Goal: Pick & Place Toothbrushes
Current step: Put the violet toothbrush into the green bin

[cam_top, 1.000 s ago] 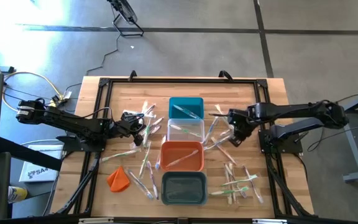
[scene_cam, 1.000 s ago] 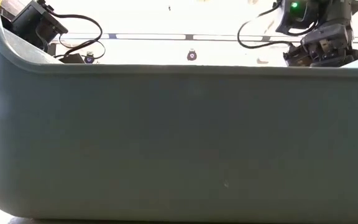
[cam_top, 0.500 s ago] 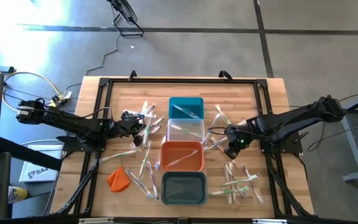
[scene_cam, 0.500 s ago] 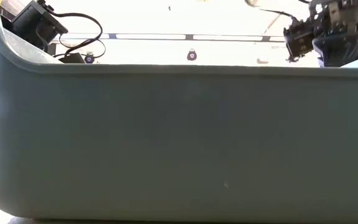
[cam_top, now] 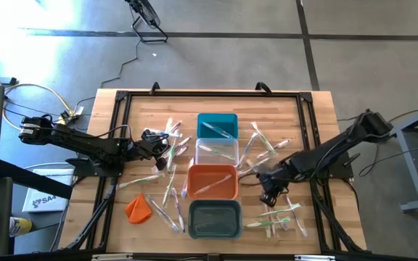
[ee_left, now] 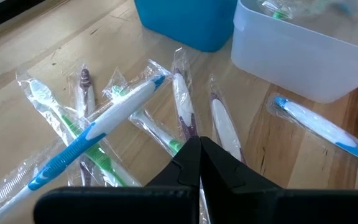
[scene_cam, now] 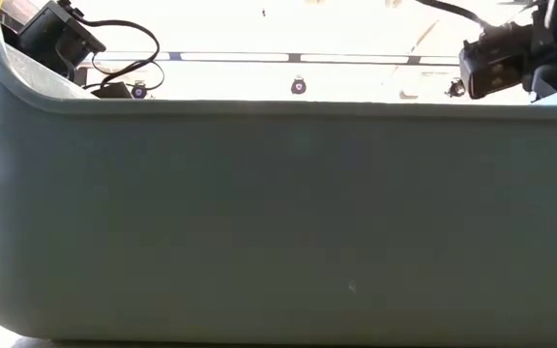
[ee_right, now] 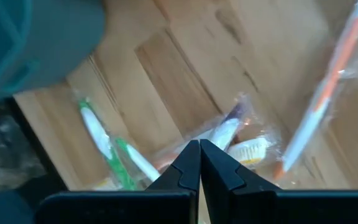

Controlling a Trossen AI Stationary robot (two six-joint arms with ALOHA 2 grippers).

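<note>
Beside the orange bin (cam_top: 212,181), on its right flank, my right gripper (cam_top: 268,190) hangs over the wooden table (cam_top: 310,116) with its two dark fingers (ee_right: 199,163) clenched tip to tip and nothing between them. Wrapped toothbrushes (cam_top: 276,216) lie in a loose heap just beyond it, to the right of the grey bin (cam_top: 214,220), which sits at the near end of the row below the orange bin. My wrist camera looks down on a few of them: a green-handled one (ee_right: 126,163), a white one (ee_right: 224,133) and an orange-and-white one (ee_right: 319,112) in crinkled clear wrap.

On the orange bin's far side, to its left, my left gripper (cam_top: 162,151) rests low among another scatter of toothbrushes (cam_top: 167,168), its fingers (ee_left: 199,165) likewise pressed shut and holding nothing. A blue-and-white brush (ee_left: 98,127) lies crossed over the others just ahead of them, and another blue one (ee_left: 319,127) lies beside the clear bin (cam_top: 217,153). That clear bin and the teal bin (cam_top: 217,125) stand in line above the orange bin, each with a toothbrush or two inside. An orange cloth lump (cam_top: 138,208) sits well to the orange bin's lower left. From table height, the grey bin's wall (scene_cam: 278,222) fills nearly the whole view.
</note>
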